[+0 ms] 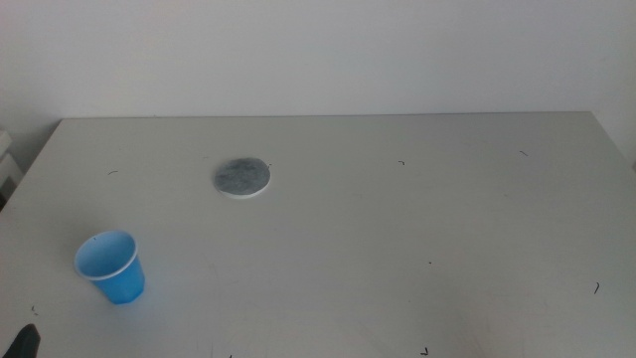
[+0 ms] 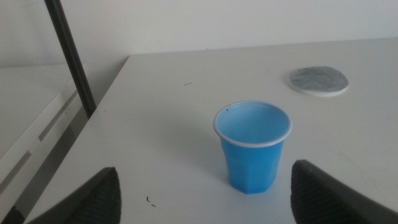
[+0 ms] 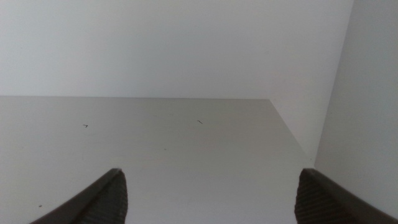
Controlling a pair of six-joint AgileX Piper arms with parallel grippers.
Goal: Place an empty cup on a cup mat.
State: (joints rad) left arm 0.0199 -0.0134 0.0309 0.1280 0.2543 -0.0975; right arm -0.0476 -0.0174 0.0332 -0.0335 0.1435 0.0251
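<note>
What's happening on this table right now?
Nothing is being held yet. The cup stands upright and empty on the table, apart from the mat. The left gripper is open, with the cup just ahead between its jaws. The right gripper waits, open, over bare table.

Blue cup (image 1: 110, 267) upright, apart from mat (image 1: 241, 177)

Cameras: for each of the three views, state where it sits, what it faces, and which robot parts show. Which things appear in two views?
Middle: above, facing down on the table; left gripper tip shows.
Left wrist: on the left arm, facing the cup; open fingers show.
Right wrist: on the right arm, facing bare table; open right gripper.
Shared: middle and left wrist both show cup and mat.
</note>
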